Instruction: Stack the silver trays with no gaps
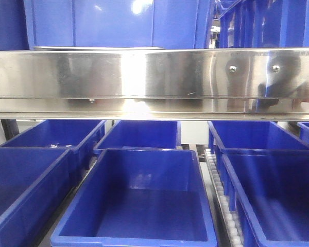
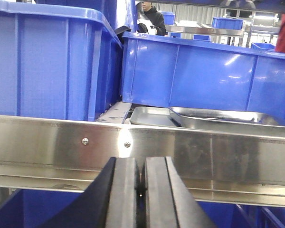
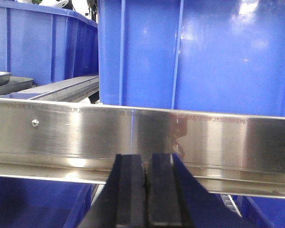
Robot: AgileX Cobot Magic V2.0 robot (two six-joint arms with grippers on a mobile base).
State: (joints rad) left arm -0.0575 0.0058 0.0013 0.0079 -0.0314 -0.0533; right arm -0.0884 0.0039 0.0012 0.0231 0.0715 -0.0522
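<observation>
Two silver trays show in the left wrist view behind a steel shelf rail: a flat one [image 2: 147,117] and a second [image 2: 223,118] lying partly over its right side, tilted. Their edges also peek in at the far left of the right wrist view as silver trays [image 3: 2,81]. My left gripper [image 2: 141,164] is shut with nothing between its fingers, low in front of the rail. My right gripper [image 3: 147,159] is also shut and empty, in front of the same rail. Neither gripper shows in the front view.
A polished steel shelf rail [image 1: 154,82] crosses every view. Large blue bins [image 2: 47,61] [image 3: 194,52] stand on the upper shelf beside the trays. Below, several open blue bins [image 1: 139,200] sit on roller tracks [image 1: 221,200]. A person [image 2: 149,16] stands far behind.
</observation>
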